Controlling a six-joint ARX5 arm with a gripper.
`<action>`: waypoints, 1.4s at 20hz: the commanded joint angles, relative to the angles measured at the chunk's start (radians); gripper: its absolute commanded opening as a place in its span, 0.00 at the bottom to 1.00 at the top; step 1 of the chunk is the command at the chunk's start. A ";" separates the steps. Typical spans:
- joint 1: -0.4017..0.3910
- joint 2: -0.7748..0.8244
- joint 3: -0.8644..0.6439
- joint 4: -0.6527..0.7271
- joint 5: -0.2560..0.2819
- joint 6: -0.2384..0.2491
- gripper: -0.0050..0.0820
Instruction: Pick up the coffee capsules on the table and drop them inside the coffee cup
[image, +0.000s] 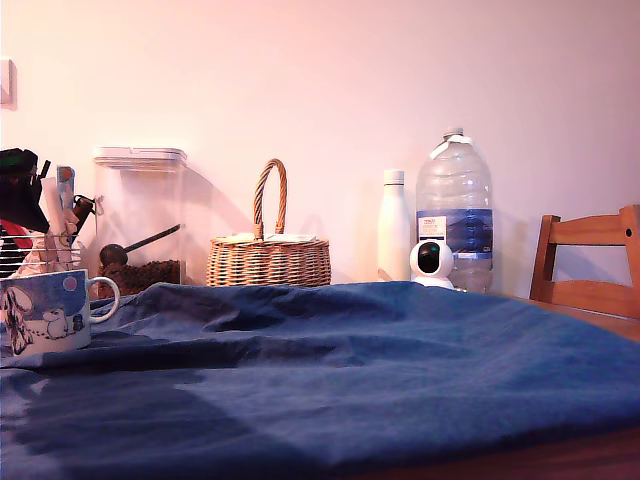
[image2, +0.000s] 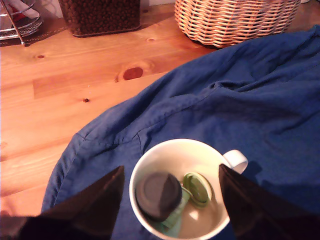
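The coffee cup, white inside with a loop handle, stands on the blue cloth; in the exterior view the coffee cup is at the far left. Both coffee capsules lie inside it: a dark brown capsule and, beside it, a pale green capsule on its side. My gripper hangs open right above the cup, one dark finger on each side of the rim and nothing held between them. In the exterior view only a black part of the arm shows above the cup.
A blue cloth covers most of the wooden table. Along the back stand a clear canister of beans, a wicker basket, a white bottle, a large water bottle and a small white camera. A wooden chair stands at the exterior view's right.
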 joint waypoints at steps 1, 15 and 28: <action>0.003 0.018 0.004 0.007 0.002 -0.002 0.64; -0.039 -0.167 -0.003 -0.082 0.059 0.001 0.03; -0.104 -0.369 -0.178 -0.027 -0.027 -0.037 0.03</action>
